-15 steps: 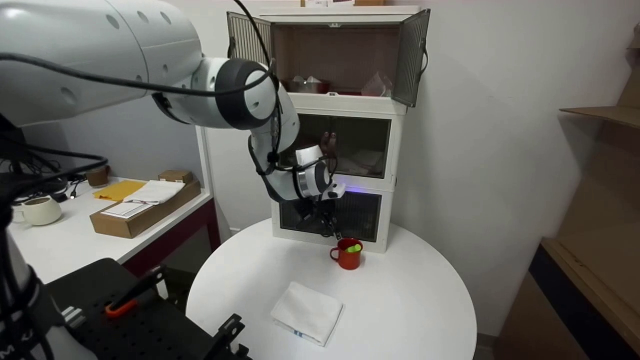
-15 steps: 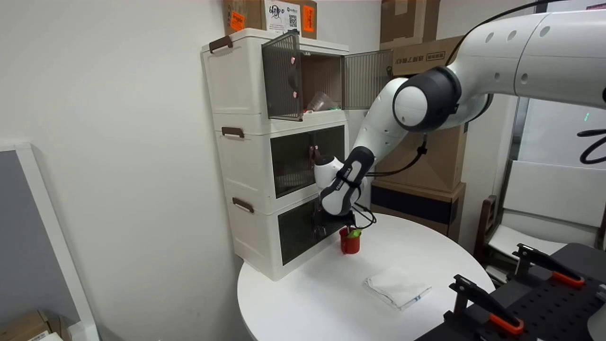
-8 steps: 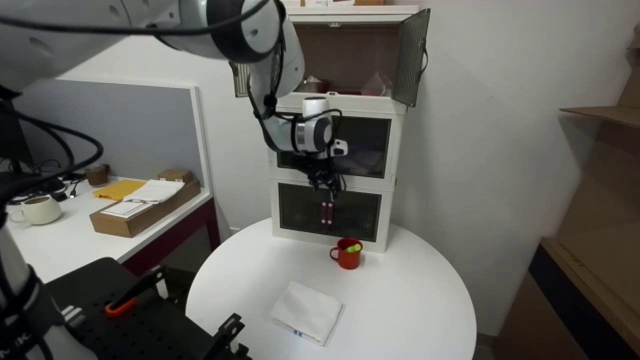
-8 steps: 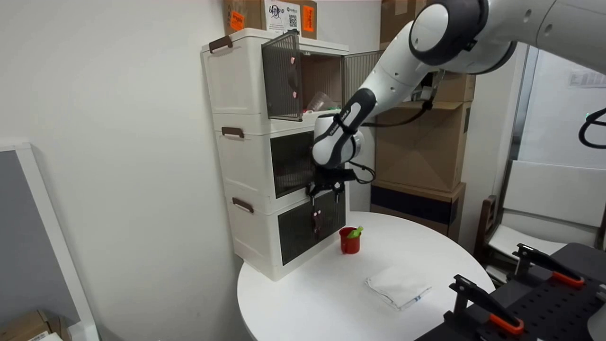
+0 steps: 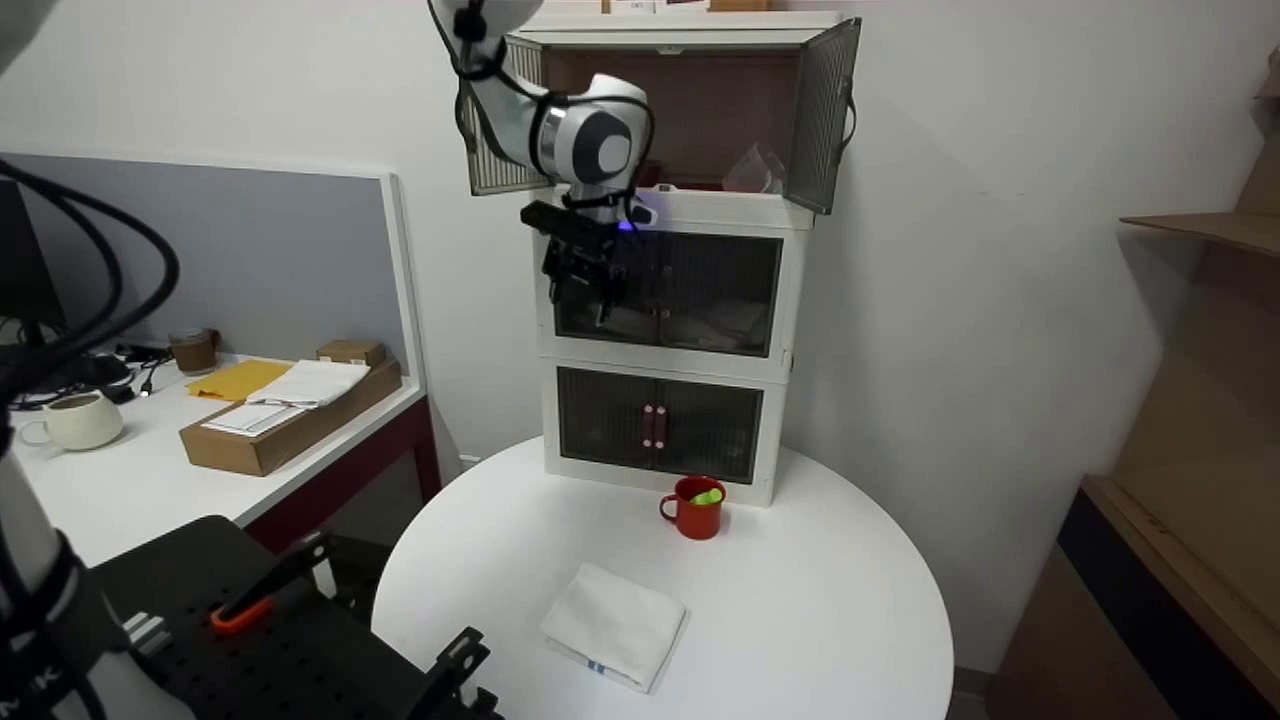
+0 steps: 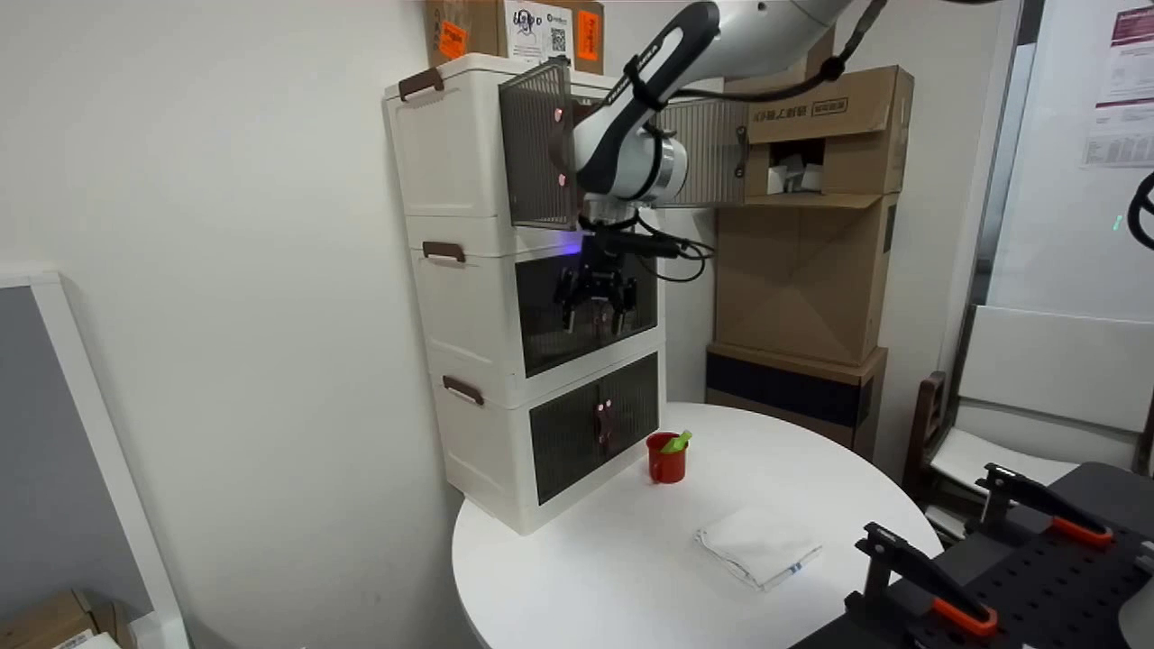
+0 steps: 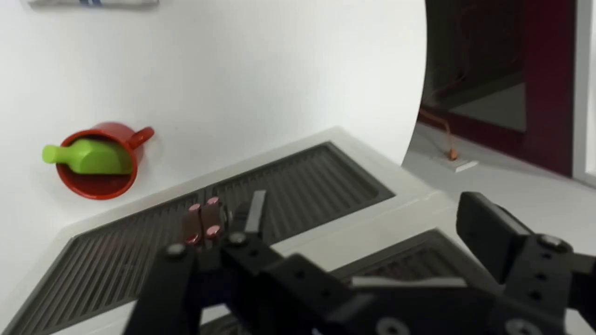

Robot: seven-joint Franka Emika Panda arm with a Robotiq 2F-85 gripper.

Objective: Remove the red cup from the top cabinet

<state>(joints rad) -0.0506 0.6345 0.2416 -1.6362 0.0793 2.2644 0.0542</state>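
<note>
The end effector (image 6: 594, 322) hangs in front of the middle tier (image 5: 720, 265), tips pointing down, its jaws spread wide with nothing between them. The cup (image 5: 698, 518) is well below it and off to the side away from the desk (image 5: 100, 510), standing upright on the bench (image 5: 800, 600) just in front of the lower tier (image 6: 566, 442), apart from the end effector in every view. So the relation that counts is down and across, not up: the top cabinet (image 5: 690, 110) is above the end effector, doors (image 5: 828, 110) swung open, and with the cup already out of it the removal looks done. The cup's axis runs upright; its handle (image 7: 142, 137) sits on the side toward the end effector, while the green piece (image 7: 100, 158) inside leans out over the rim on the far side. If the cup needs shifting, I judge that the end effector must go sideways and down, and that the handle side would meet it first, the green piece being easy to knock. If nothing more is wanted, backing off outward from the tiers seems the likelier move; a straight rise risks the arm (image 5: 590, 140) brushing an open door. Whether the cup stands nearer the tiers than the end effector does, I cannot tell.
</note>
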